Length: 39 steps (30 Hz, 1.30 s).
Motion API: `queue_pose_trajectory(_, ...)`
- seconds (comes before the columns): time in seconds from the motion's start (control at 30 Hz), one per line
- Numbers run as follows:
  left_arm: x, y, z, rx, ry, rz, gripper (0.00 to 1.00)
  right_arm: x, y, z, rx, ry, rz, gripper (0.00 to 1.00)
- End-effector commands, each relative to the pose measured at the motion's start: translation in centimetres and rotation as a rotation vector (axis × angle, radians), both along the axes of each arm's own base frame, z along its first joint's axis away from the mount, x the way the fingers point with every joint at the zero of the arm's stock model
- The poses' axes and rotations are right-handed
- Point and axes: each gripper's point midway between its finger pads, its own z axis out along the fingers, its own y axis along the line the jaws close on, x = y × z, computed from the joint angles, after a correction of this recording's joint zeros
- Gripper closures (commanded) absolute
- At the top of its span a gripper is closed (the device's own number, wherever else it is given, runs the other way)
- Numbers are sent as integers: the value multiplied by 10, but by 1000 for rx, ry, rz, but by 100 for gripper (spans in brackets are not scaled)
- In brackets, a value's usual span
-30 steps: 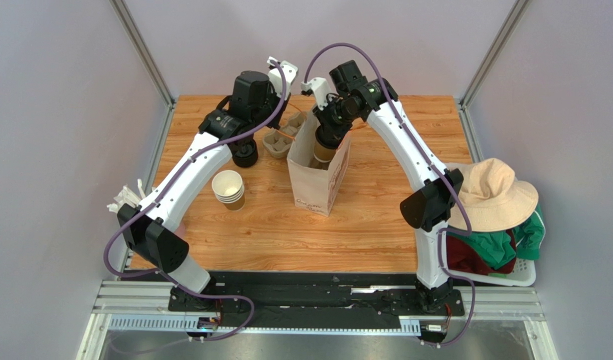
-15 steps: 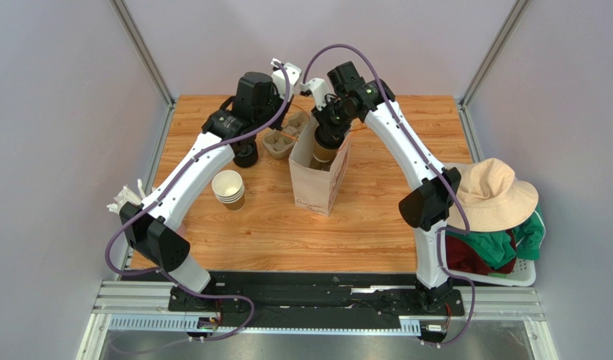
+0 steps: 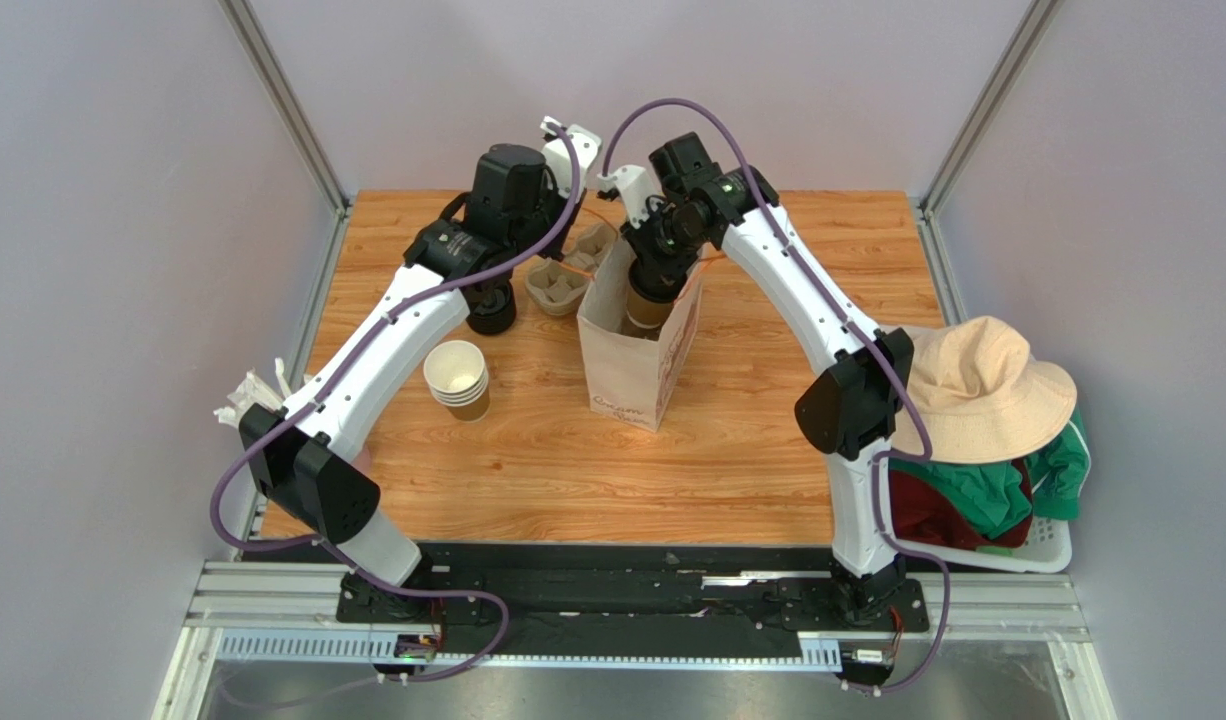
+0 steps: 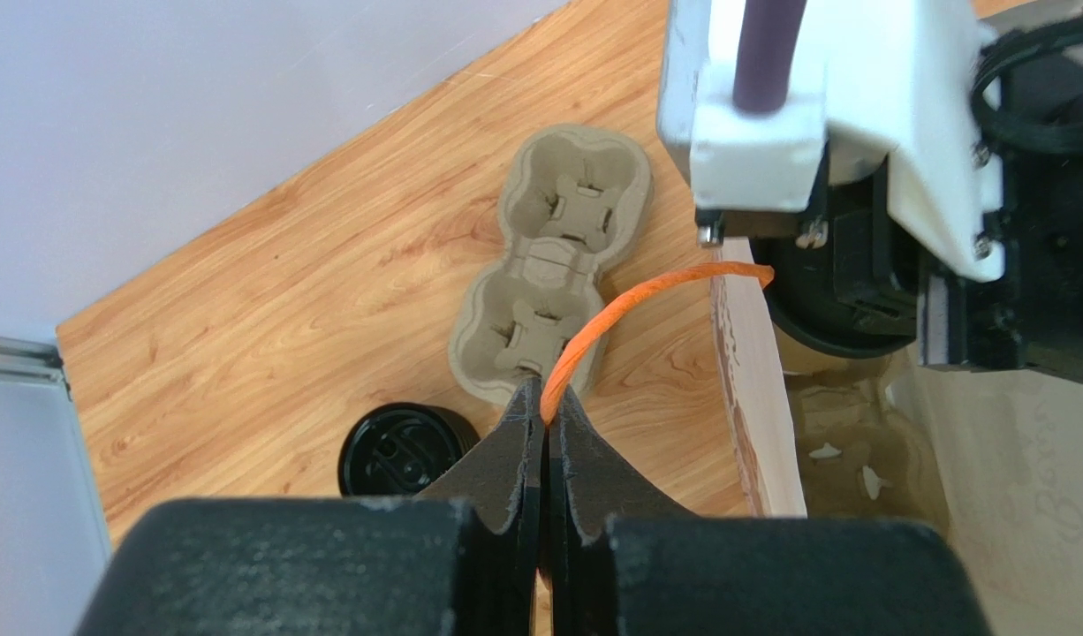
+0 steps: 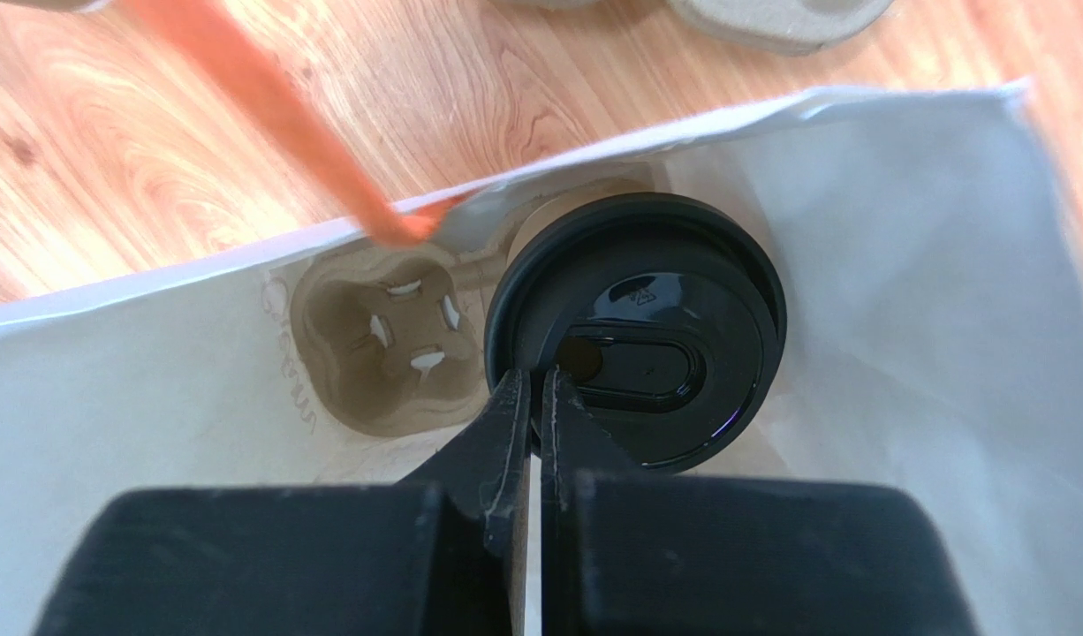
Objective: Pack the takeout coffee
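Note:
The takeout coffee (image 5: 637,329), a brown paper cup under a black sip lid, hangs inside the open mouth of the white paper bag (image 3: 639,360). My right gripper (image 5: 538,387) is shut on the near rim of its lid. Beside the cup, on the bag's floor, a pulp cup carrier (image 5: 378,339) shows one empty socket. I cannot tell whether the cup rests in the carrier. My left gripper (image 4: 547,414) is shut on the bag's orange handle (image 4: 611,318) and holds it out to the left of the bag's edge (image 4: 753,384).
A second pulp carrier (image 4: 554,265) lies on the table left of the bag. Next to it are a stack of black lids (image 4: 404,453) and a stack of lidless cups (image 3: 457,375). A basket with a hat and clothes (image 3: 983,393) sits at the right edge.
My right arm has moved slightly down with the cup over the bag's mouth. The left gripper keeps its hold on the handle.

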Motion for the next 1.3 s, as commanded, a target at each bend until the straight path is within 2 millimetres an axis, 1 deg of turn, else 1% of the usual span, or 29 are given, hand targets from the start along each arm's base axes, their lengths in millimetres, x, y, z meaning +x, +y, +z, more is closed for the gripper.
queue_pose_trajectory(0.0,1,3,30,-36,-76,19,100,4,0,0,-9,-46,18,100)
queue_pose_trajectory(0.1,2,4,28,-30,-74,26,100,3,-4,-3,-29,-47,19,100)
queue_pose_trajectory(0.13,2,4,28,-29,-76,26,100,2,-4,1,-27,-57,20,100)
queue_pose_trajectory(0.3,4,7,27,-20,-79,42,100,1,-14,-5,-79,-64,24,100)
queue_pose_trajectory(0.5,8,11,26,-2,-87,73,100,-6,-23,-11,-120,-58,43,100)
queue_pose_trajectory(0.8,15,30,28,59,-124,162,100,-8,-28,-9,-136,-72,46,100)
queue_pose_trajectory(0.93,16,35,28,71,-136,184,100,-8,-29,-15,-150,-59,46,100)
queue_pose_trajectory(1.03,16,36,32,68,-146,186,100,-10,-30,-19,-155,-47,53,100)
queue_pose_trajectory(1.27,19,31,31,53,-140,178,100,-16,-35,-29,-199,-10,74,100)
